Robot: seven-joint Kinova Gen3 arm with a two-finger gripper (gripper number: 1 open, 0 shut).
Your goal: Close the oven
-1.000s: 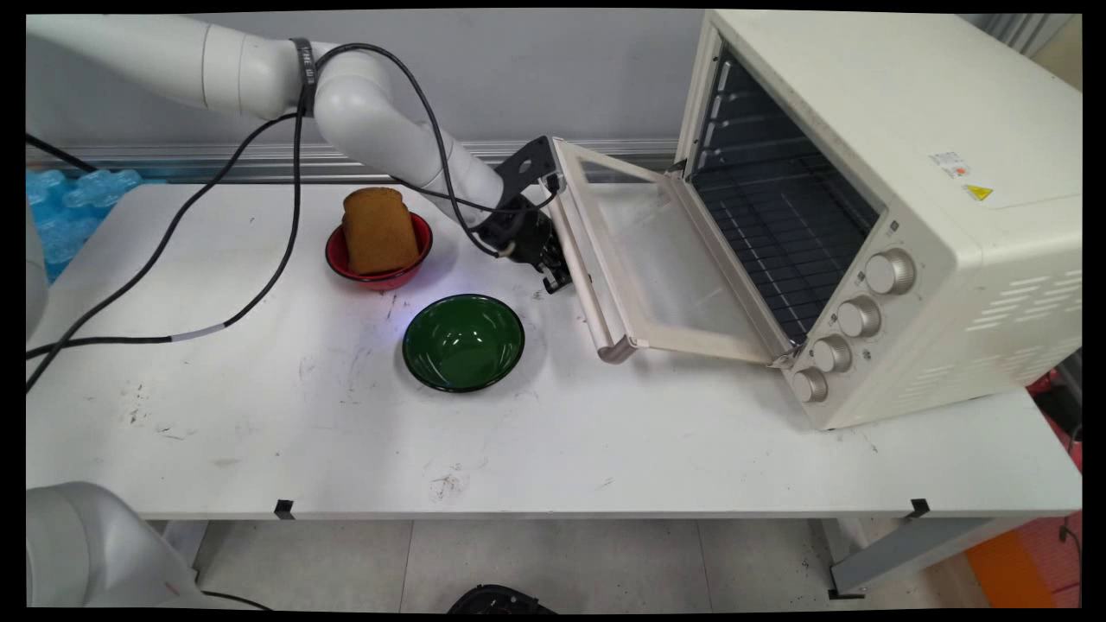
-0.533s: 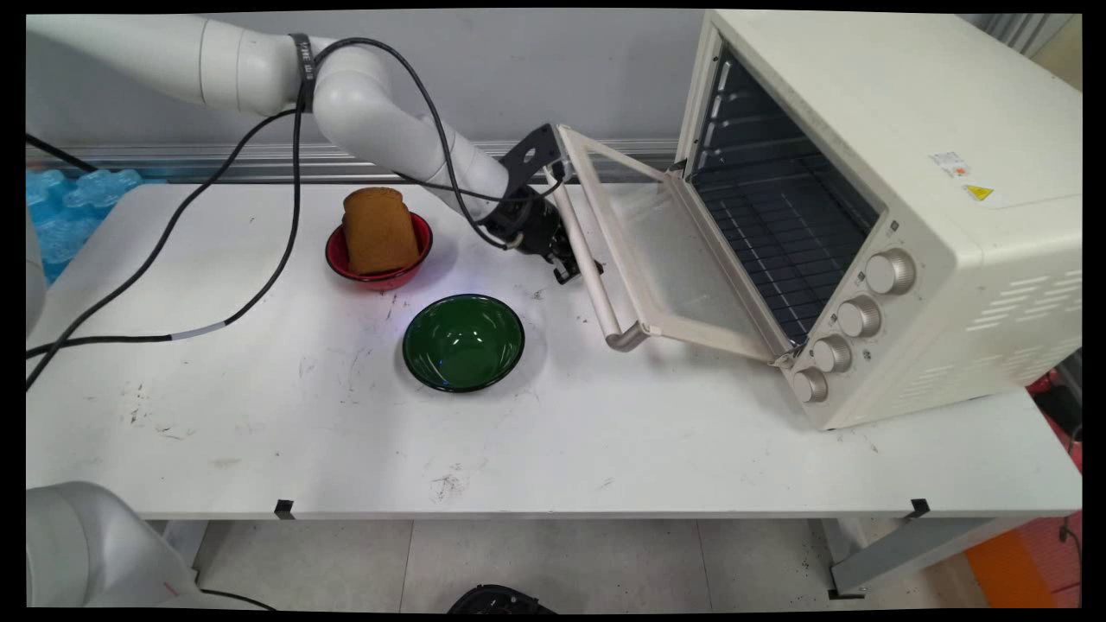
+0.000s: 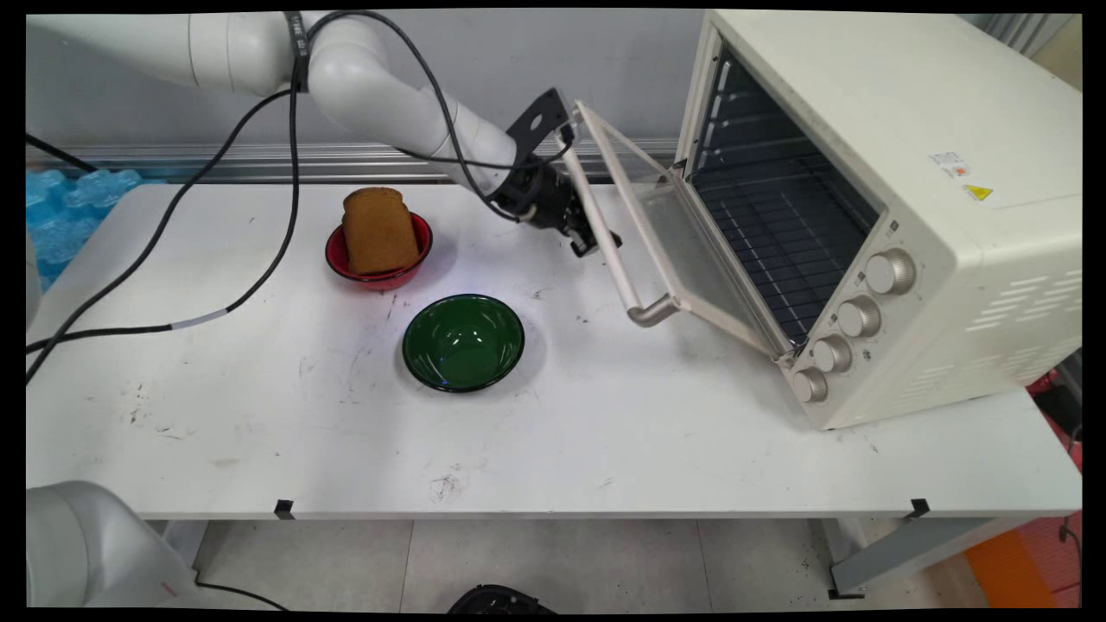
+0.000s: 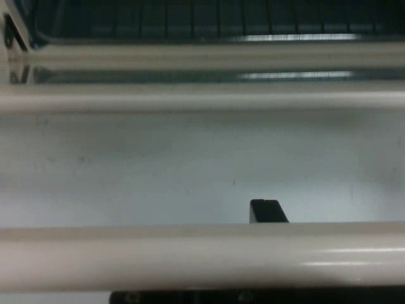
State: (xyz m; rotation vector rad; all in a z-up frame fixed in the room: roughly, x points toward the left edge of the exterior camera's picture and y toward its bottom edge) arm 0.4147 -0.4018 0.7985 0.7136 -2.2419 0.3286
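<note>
Here jaws (image 3: 591, 240) under door handle (image 3: 610, 252), door (image 3: 683, 250) half-raised.

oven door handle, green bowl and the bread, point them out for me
oven door handle (image 3: 615, 259), main view, middle of the bar
green bowl (image 3: 463, 342), main view, inside bottom
bread (image 3: 378, 228), main view, its broad brown face

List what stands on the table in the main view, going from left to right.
Red bowl with the slice of bread in it → green bowl → gripper at the door handle → toaster oven, its door partly open.
</note>
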